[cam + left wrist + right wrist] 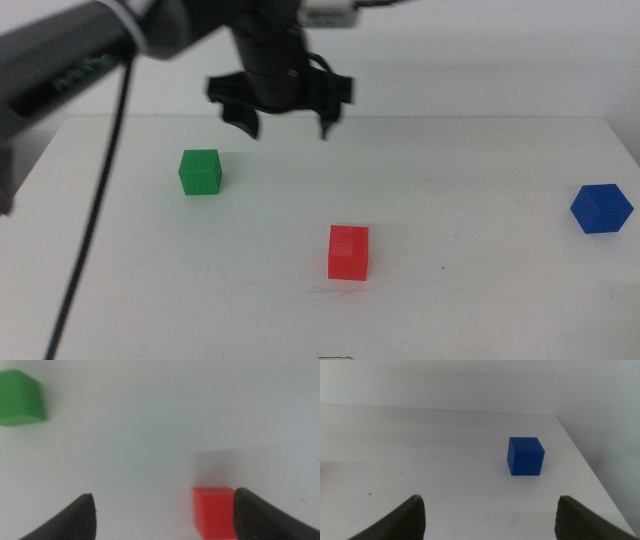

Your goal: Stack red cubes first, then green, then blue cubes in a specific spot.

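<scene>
Red cube [348, 251] is sitting alone on the white counter [480, 190], a bit toward the near edge and roughly in the middle. Nothing's on top of it and nothing's touching it. There's a faint thin dark scratch [330, 292] on the counter just in front of it.

Green cube [200, 171] is off to the left and farther back, well apart from the red one. Blue cube [601, 208] is way over by the right edge, turned so a corner faces the middle camera.

Left claw [290, 128] hangs in the air over the middle of the counter, between the green and red cubes and nearer the front than the green one, pointing down. Its jaws are spread wide with nothing between them. In its wrist view the red cube sits just beside one jaw, partly hidden by it, and the green cube is off in the far corner.

Right claw [487, 517] doesn't show in the middle view. Its wrist view has the jaws wide apart, empty, facing the blue cube from a ways off, near the counter's side edge.
</scene>
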Motion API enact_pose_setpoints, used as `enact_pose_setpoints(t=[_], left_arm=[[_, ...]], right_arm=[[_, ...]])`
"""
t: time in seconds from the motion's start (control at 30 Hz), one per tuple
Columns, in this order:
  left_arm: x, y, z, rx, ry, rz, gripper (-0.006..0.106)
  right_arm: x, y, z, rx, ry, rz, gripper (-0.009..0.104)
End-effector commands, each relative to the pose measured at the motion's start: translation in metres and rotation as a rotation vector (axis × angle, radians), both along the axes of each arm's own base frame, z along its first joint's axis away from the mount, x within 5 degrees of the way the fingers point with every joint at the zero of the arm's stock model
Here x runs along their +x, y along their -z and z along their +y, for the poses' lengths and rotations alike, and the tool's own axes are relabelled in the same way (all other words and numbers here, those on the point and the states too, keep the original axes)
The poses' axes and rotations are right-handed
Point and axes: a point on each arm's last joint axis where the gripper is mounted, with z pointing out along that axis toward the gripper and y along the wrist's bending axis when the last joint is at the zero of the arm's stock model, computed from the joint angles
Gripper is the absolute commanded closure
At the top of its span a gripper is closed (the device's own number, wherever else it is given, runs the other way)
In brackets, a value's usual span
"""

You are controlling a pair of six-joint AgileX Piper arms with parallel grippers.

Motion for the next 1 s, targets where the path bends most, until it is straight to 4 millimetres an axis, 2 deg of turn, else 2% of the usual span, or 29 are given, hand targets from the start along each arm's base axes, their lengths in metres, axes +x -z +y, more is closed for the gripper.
enact_pose_setpoints(t=[0.0,0.23,0.37,0.5,0.67,0.97], left_arm=[[-0.005,-0.03,0.031,0.008,-0.041,-0.009,0.007],[0.029,-0.027,0.093,0.024,-0.11,-0.055,0.007],[0.052,-0.013,0.116,0.01,-0.132,-0.084,0.007],[0.074,0.011,0.127,-0.006,-0.143,-0.091,0.007],[0.095,0.04,0.127,0.0,-0.142,-0.107,0.007],[0.117,0.083,0.127,0.055,-0.135,-0.111,0.007]], right_arm=[[0.0,-0.013,-0.001,-0.017,0.004,-0.092,0.028],[0.0,-0.013,-0.001,-0.017,0.004,-0.092,0.028],[0.0,-0.013,-0.001,-0.017,0.004,-0.092,0.028],[0.0,-0.013,-0.001,-0.017,0.004,-0.092,0.028],[0.0,-0.013,-0.001,-0.017,0.004,-0.092,0.028],[0.0,-0.013,-0.001,-0.017,0.004,-0.092,0.028]])
